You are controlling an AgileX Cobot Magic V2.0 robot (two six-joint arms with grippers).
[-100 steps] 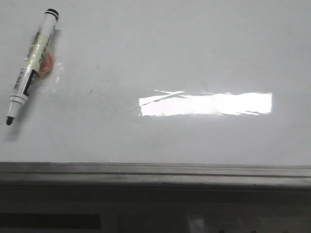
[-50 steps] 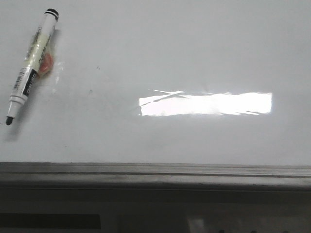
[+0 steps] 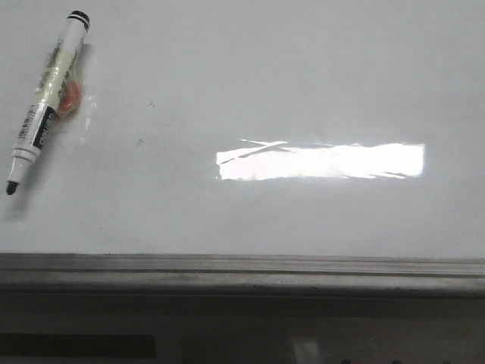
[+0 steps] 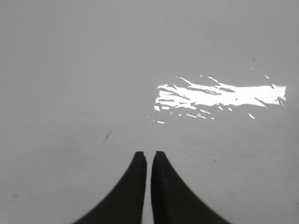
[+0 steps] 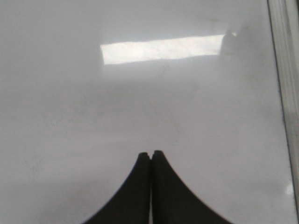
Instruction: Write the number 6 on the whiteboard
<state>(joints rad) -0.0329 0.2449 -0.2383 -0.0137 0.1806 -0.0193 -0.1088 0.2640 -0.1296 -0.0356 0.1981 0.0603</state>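
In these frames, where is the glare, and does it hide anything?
Front view: a bright rectangular glare patch on the whiteboard, well clear of the marker. Left wrist view: the same glare looks broken and streaky. Right wrist view: softer glare. No 6 is visible.

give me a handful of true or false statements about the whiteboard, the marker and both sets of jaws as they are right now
1. The marker lies uncapped at the whiteboard's far left in the front view. True.
2. A number 6 is already drawn on the board. False: no figure shows, only a few faint specks and a bright glare patch.
3. The left gripper holds the marker. False: its jaws are nearly together with nothing between them, over bare board.
4. The right gripper has its jaws shut and empty. True.
5. The marker's dark tip points toward the board's near frame edge. True.
6. Both arms show in the front view. False: neither arm appears there.
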